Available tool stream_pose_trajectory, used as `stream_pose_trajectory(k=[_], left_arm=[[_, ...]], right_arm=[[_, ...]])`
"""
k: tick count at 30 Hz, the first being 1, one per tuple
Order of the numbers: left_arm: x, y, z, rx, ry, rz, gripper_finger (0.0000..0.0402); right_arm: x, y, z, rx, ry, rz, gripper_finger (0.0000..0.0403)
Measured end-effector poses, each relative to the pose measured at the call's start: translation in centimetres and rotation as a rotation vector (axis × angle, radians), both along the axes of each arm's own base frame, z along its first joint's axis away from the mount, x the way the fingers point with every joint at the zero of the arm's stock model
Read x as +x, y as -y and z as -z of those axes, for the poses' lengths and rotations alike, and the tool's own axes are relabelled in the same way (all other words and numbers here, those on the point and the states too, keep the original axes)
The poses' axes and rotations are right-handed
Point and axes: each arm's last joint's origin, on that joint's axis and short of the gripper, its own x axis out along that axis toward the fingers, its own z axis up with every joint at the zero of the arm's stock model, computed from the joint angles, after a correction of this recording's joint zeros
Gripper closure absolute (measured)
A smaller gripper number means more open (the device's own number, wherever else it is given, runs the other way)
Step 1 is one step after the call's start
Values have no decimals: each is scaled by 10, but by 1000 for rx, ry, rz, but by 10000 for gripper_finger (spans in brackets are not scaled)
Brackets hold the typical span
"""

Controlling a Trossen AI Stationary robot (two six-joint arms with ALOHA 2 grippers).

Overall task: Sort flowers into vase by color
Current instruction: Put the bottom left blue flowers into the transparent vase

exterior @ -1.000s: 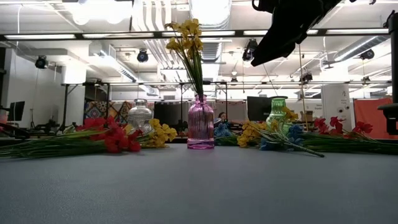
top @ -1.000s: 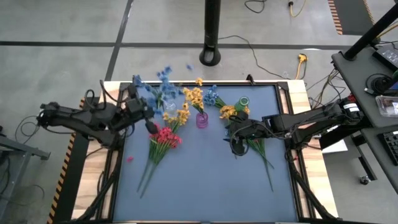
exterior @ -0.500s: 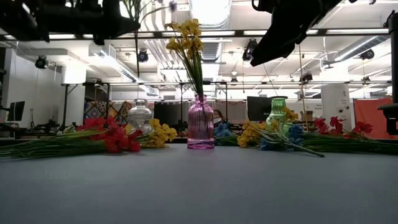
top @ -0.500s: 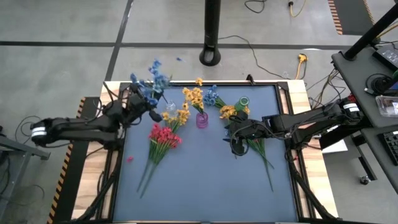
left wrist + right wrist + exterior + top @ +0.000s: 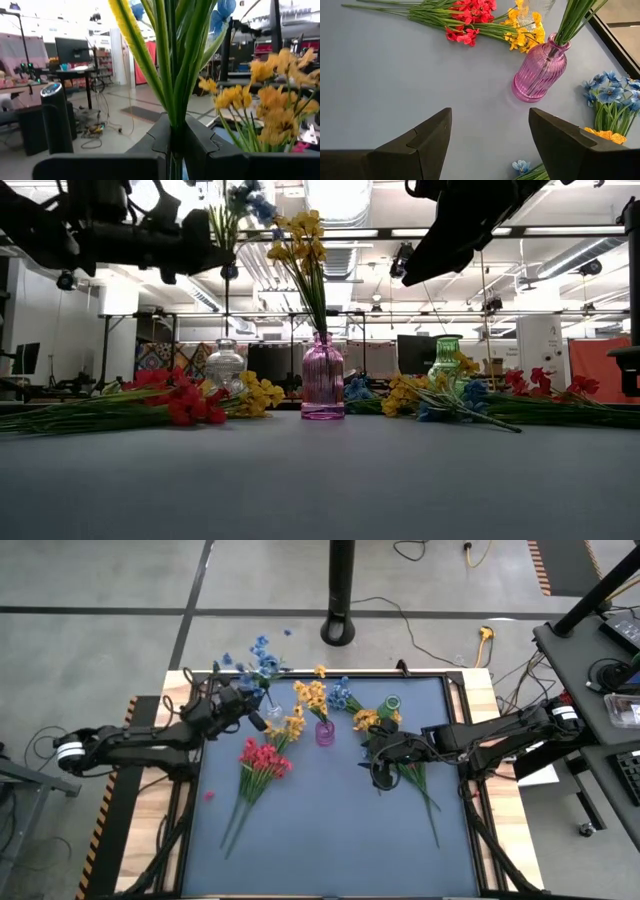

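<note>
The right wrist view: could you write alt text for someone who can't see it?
Two open dark fingers hang above a blue-grey table. Ahead stands a pink glass vase holding green stems, with red flowers and yellow flowers lying beyond it and blue flowers lying to one side.

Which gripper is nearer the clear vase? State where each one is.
Left. The left gripper, shut on blue flowers, hangs just beside the clear vase. The right gripper hovers open, to the right of the purple vase.
</note>
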Motion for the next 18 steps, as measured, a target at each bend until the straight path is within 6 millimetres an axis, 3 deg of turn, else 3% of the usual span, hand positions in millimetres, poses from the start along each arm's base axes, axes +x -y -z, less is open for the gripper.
stream_pose_trajectory(k=[18], left_arm=[[6, -6, 13, -115, 6, -88, 381]], right_arm=[[0, 0, 0, -5, -2, -5, 141]])
